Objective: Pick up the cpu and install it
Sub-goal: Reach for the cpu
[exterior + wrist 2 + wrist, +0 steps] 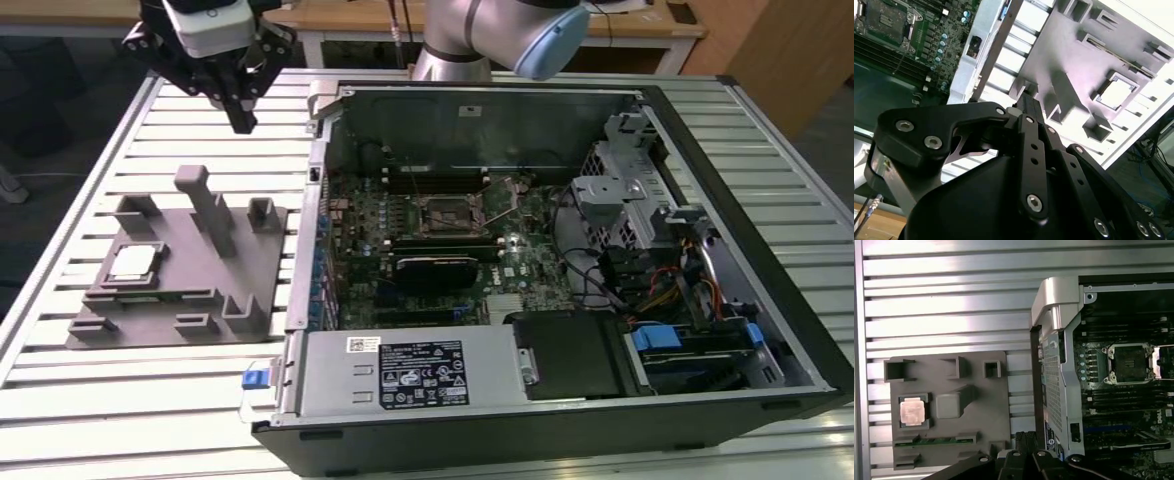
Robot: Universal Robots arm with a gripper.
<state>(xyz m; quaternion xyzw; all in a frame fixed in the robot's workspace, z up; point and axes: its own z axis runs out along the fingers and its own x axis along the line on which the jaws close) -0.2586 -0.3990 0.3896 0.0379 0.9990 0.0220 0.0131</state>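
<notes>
The cpu [134, 262], a pale square chip, lies in a recess at the exterior view's left end of the gray slotted fixture [180, 300]. Both wrist views show the cpu [1116, 93] [912, 411] seated in the fixture [1069, 65] [979, 410]. My gripper [243, 122] hangs high above the table beyond the fixture, well clear of the chip, its black fingers [1026, 102] [1026, 440] shut together on nothing. The metal-framed socket [447, 210] [1130, 362] [884, 20] sits on the motherboard with a dark centre.
An open computer case [747, 200] lies on the slatted metal table [80, 400], its wall [1054, 365] rising right beside the fixture. Inside are a power supply [400, 375], drive cages [627, 190] and cables. The fixture has one tall post [207, 205].
</notes>
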